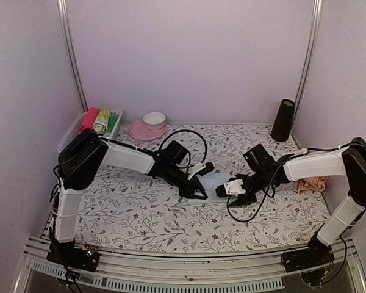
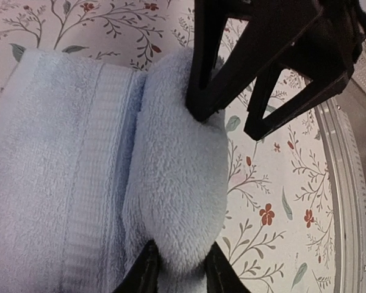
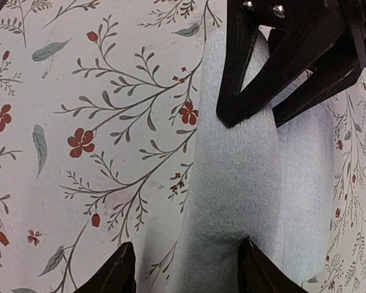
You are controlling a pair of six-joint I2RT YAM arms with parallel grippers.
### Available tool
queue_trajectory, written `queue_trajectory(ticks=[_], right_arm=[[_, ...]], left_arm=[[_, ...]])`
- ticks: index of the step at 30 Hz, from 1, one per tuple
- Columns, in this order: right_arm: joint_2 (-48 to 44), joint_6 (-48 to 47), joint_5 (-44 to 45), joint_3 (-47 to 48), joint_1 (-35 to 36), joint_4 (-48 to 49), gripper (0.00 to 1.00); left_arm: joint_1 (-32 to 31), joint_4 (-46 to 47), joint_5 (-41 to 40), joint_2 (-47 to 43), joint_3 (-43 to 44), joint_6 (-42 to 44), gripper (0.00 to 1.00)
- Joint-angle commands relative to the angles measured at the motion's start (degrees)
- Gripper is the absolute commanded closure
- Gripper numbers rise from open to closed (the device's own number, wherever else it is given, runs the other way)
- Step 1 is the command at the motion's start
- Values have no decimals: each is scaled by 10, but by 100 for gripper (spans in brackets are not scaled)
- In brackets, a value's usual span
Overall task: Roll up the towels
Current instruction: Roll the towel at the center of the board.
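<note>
The pale blue towel (image 1: 212, 180) lies mid-table on the floral sheet, its near edge rolled into a thick fold (image 2: 177, 183). My left gripper (image 1: 197, 193) is shut on the left end of that roll; in the left wrist view (image 2: 182, 271) the roll bulges between its fingertips. My right gripper (image 1: 227, 190) is at the roll's other end. It is open and wide in the right wrist view (image 3: 186, 271), with one finger (image 3: 254, 268) pressing into the towel (image 3: 238, 177) and the other on the sheet. The peach-orange towel (image 1: 312, 184) lies crumpled at the far right, beneath the right arm.
A white basket (image 1: 68, 131) with several rolled coloured cloths stands at the back left. A pink plate (image 1: 139, 131) with a white bowl (image 1: 154, 119) is beside it. A black cylinder (image 1: 283, 120) stands at the back right. Black cables (image 1: 189, 135) loop above the towel.
</note>
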Motion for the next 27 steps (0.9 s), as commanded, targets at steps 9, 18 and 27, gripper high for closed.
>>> queue_trajectory(ticks=[9, 18, 27], right_arm=[[66, 27, 123, -11, 24, 67, 56], [103, 36, 111, 27, 24, 6, 85], [110, 30, -7, 96, 5, -145, 88]], left_arm=[[8, -63, -4, 22, 2, -7, 67], [15, -32, -83, -75, -37, -3, 37], [-17, 113, -171, -227, -187, 49, 16]])
